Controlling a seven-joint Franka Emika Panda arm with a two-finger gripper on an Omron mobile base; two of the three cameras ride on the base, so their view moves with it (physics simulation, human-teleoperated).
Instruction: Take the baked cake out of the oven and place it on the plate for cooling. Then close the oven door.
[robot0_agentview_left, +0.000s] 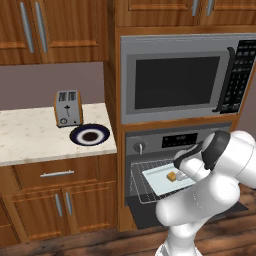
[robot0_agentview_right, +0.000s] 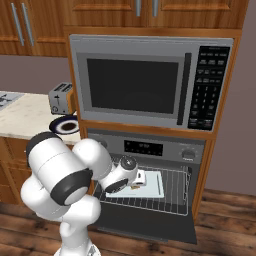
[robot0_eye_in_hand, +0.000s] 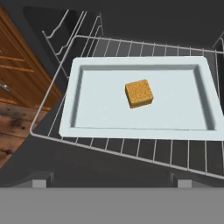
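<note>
Cake (robot0_eye_in_hand: 139, 93), a small golden square, sits near the middle of a pale baking tray (robot0_eye_in_hand: 87, 105) on the wire rack (robot0_eye_in_hand: 131, 151) pulled out of the oven (robot0_agentview_left: 150, 145), whose door (robot0_agentview_right: 150, 225) hangs open below. Above it the gripper (robot0_eye_in_hand: 109, 180) hovers with its fingers spread wide and nothing between them, apparently not touching the cake. On the counter (robot0_agentview_left: 30, 135), well apart to the left, the plate (robot0_agentview_left: 90, 135) lies just before the toaster (robot0_agentview_left: 68, 107).
</note>
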